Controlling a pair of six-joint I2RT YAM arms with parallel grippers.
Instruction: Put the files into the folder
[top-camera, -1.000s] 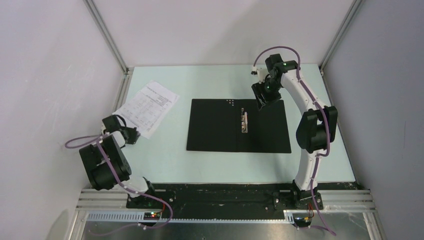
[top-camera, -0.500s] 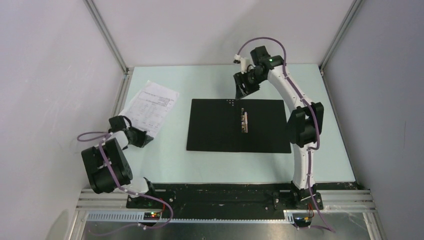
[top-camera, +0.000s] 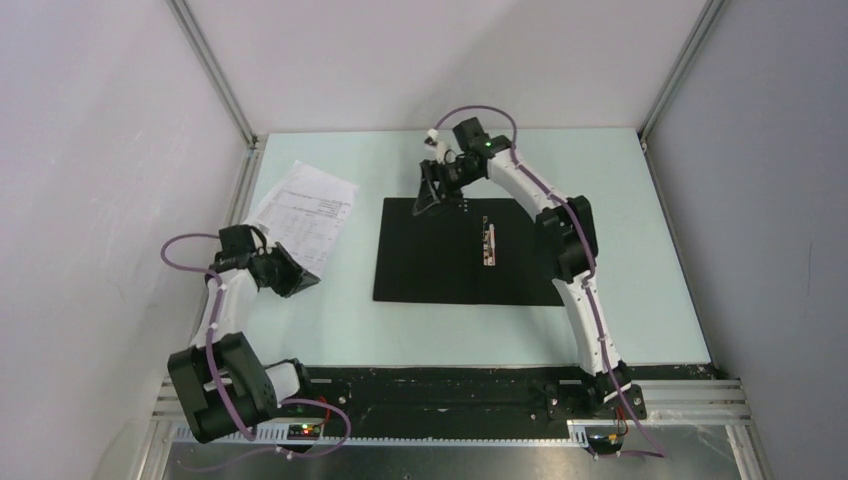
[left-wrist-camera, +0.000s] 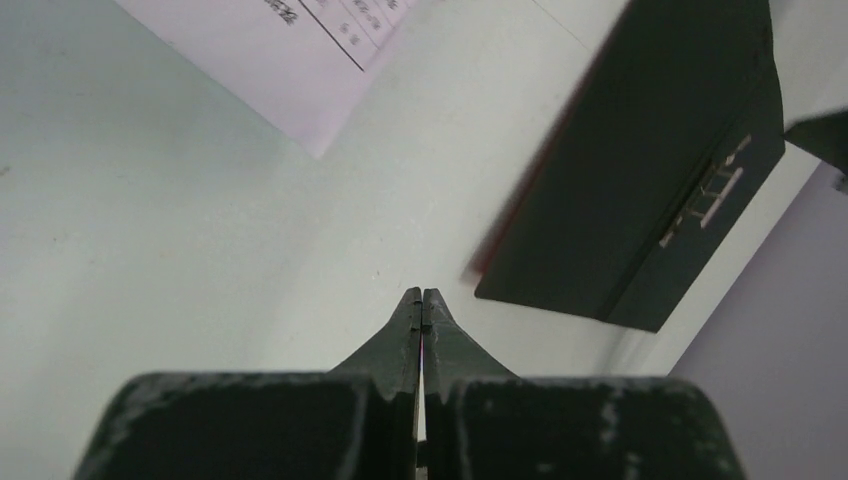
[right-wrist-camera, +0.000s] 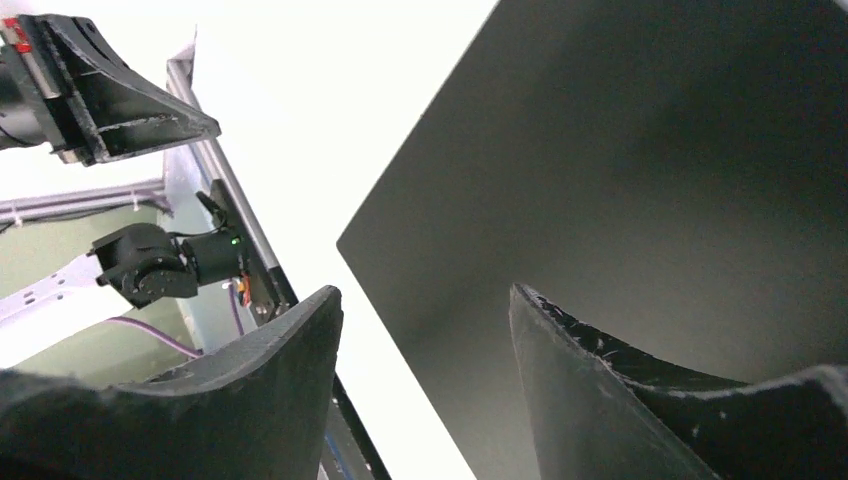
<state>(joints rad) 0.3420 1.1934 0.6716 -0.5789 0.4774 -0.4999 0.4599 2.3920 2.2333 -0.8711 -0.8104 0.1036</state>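
The folder (top-camera: 440, 270) lies spread open, black inside up, in the middle of the table, its clip (top-camera: 488, 245) right of centre. The files (top-camera: 300, 205), white printed sheets, lie at the far left, apart from the folder. My left gripper (top-camera: 312, 281) is shut on nothing, low over bare table just past the files' near corner. In the left wrist view its tips (left-wrist-camera: 421, 297) point between the files (left-wrist-camera: 290, 50) and the folder (left-wrist-camera: 640, 170). My right gripper (top-camera: 428, 198) hangs open over the folder's far left corner; in the right wrist view its jaws (right-wrist-camera: 425, 292) straddle the folder's edge (right-wrist-camera: 640, 150).
The pale green table (top-camera: 340, 320) is closed in by white walls and metal frame posts (top-camera: 215, 75) at the back corners. A black base rail (top-camera: 430, 395) runs along the near edge. The right arm's links (top-camera: 570, 240) reach across the folder's right half.
The right arm swung left from the folder's far right corner to its far left corner, jaws a little wider. The left gripper stayed shut and moved right, past the files' near corner.
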